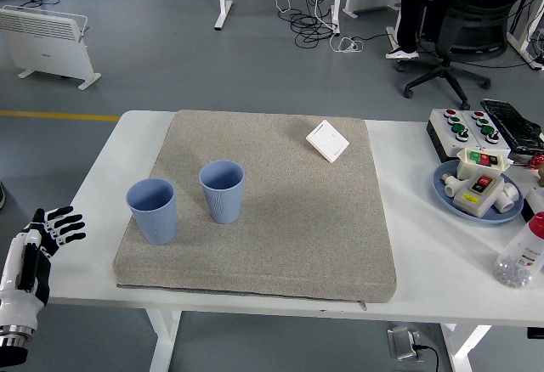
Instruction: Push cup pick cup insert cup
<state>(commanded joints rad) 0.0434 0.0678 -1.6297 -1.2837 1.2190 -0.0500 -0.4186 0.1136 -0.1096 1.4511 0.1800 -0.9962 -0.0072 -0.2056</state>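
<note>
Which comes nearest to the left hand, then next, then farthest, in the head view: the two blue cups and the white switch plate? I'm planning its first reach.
From the left hand:
1. Left blue cup, at the mat's left edge.
2. Right blue cup, further in on the mat.
3. White switch plate, far right part of the mat.

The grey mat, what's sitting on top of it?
On the mat stand two blue cups, upright and apart, and a white square lies near the far edge. The table beneath it is covered.
</note>
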